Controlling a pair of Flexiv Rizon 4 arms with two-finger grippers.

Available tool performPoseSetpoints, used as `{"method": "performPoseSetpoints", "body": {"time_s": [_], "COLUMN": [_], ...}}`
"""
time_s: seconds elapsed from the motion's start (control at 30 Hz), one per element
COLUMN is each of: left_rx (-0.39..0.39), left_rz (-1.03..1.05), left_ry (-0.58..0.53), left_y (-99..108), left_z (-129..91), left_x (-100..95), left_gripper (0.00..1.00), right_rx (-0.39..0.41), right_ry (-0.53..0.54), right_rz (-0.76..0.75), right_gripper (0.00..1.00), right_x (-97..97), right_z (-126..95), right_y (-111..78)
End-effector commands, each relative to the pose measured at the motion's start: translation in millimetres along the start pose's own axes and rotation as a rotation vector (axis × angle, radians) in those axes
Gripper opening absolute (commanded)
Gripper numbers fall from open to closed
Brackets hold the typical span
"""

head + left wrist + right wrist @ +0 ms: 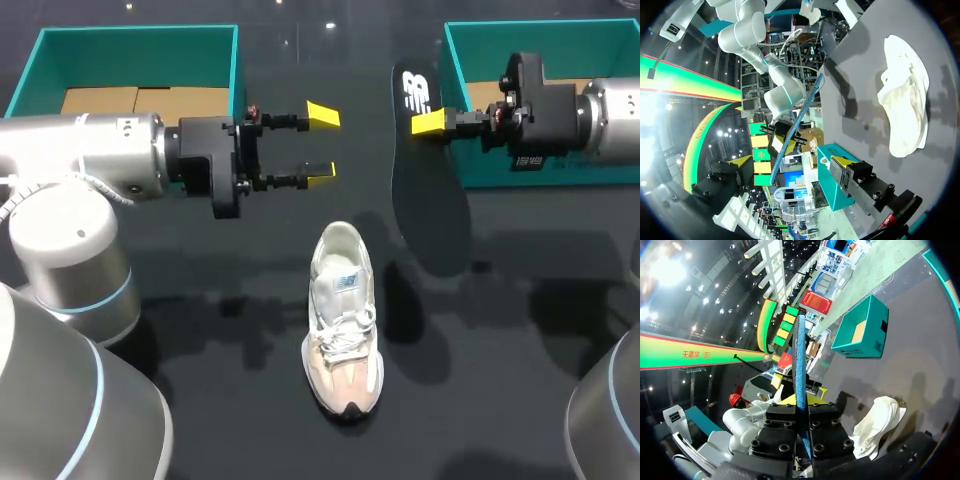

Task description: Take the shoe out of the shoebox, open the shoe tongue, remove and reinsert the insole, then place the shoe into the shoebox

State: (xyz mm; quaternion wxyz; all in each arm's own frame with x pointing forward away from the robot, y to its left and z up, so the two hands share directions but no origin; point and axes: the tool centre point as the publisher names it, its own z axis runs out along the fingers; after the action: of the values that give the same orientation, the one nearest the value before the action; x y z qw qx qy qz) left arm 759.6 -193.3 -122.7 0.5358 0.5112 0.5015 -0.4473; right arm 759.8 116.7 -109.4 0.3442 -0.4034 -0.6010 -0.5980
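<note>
The insole (432, 200) is clamped at its logo end between the closed fingers of the right end effector (430, 122), and in the right wrist view it is seen edge-on as a thin blue strip running straight out from the fingers. From above, its long axis is shown reaching from that grip toward the robot's side of the counter (200, 330). It appears to be held clear of the surface, though its height cannot be judged with certainty. The shoe (343, 320) is laid on the counter, nearer the robot than the insole and to its left. Its toe is pointed at the robot and its open heel end is turned away, so the two long axes are roughly parallel. The left end effector (321, 145) is held with its fingers spread apart and empty, just beyond the shoe's heel opening, and is the nearer of the two to the shoe. A teal shoebox (455, 60) is seen behind the right arm.
</note>
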Motion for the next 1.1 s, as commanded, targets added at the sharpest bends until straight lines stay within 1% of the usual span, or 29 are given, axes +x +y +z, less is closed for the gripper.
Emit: {"method": "performPoseSetpoints", "body": {"time_s": [0.03,0.07,0.1,0.17,0.3,0.37,0.4,0.43,0.47,0.7,0.73,0.8,0.83,0.9,1.03,1.07,1.1], "left_rx": [-0.002,-0.002,0.0,0.031,0.026,0.018,0.004,-0.003,-0.028,-0.028,-0.022,-0.017,-0.011,-0.008,0.003,0.004,0.004], "left_rz": [0.002,0.002,0.027,0.03,0.037,0.002,0.004,0.008,0.014,0.014,0.015,0.0,-0.011,-0.03,-0.06,-0.062,-0.063], "left_ry": [-0.001,-0.001,0.015,-0.006,-0.002,0.004,0.015,0.025,0.041,0.041,0.04,0.043,0.037,0.035,0.022,0.022,0.022], "left_y": [-0.1,-0.1,-1.6,-3.6,-2.4,2.1,4.7,6.9,9.7,9.7,10.6,13.8,16.0,20.8,28.2,30.1,31.4], "left_z": [1.6,1.6,7.0,13.1,21.7,25.9,28.3,29.6,29.8,29.8,33.9,43.1,47.3,54.8,66.8,69.0,70.9], "left_x": [0.7,0.7,2.1,3.0,4.5,6.7,8.2,9.3,9.9,9.9,11.2,13.6,14.9,17.2,20.2,20.6,21.1], "left_gripper": [1.0,1.0,1.0,1.0,1.0,1.0,1.0,1.0,1.0,1.0,1.0,1.0,1.0,1.0,1.0,0.94,0.9], "right_rx": [0.002,0.002,0.002,0.024,0.093,0.086,0.088,0.091,0.091,0.091,0.091,0.131,0.136,0.122,0.102,0.095,0.088], "right_ry": [0.0,0.0,0.0,-0.049,-0.108,-0.092,-0.103,-0.144,-0.144,-0.144,-0.144,-0.167,-0.166,-0.141,-0.143,-0.135,-0.13], "right_rz": [0.0,0.0,0.0,0.082,0.218,0.239,0.261,0.274,0.274,0.274,0.274,0.338,0.349,0.375,0.437,0.441,0.445], "right_gripper": [0.0,0.0,0.0,0.0,0.0,0.0,0.0,0.0,0.0,0.0,0.0,0.0,0.0,0.0,0.0,0.0,0.0], "right_x": [-1.4,-1.4,-1.4,-11.2,-22.5,-29.8,-33.4,-34.8,-34.8,-34.8,-34.8,-45.6,-49.1,-54.1,-64.5,-66.3,-67.6], "right_z": [2.0,2.0,2.0,6.5,14.1,14.5,12.6,9.6,9.6,9.6,9.6,16.9,20.9,25.1,31.1,32.3,33.6], "right_y": [0.9,0.9,0.9,12.3,32.5,39.1,39.8,39.1,39.1,39.1,39.1,43.1,45.5,49.9,54.6,55.2,56.0]}}
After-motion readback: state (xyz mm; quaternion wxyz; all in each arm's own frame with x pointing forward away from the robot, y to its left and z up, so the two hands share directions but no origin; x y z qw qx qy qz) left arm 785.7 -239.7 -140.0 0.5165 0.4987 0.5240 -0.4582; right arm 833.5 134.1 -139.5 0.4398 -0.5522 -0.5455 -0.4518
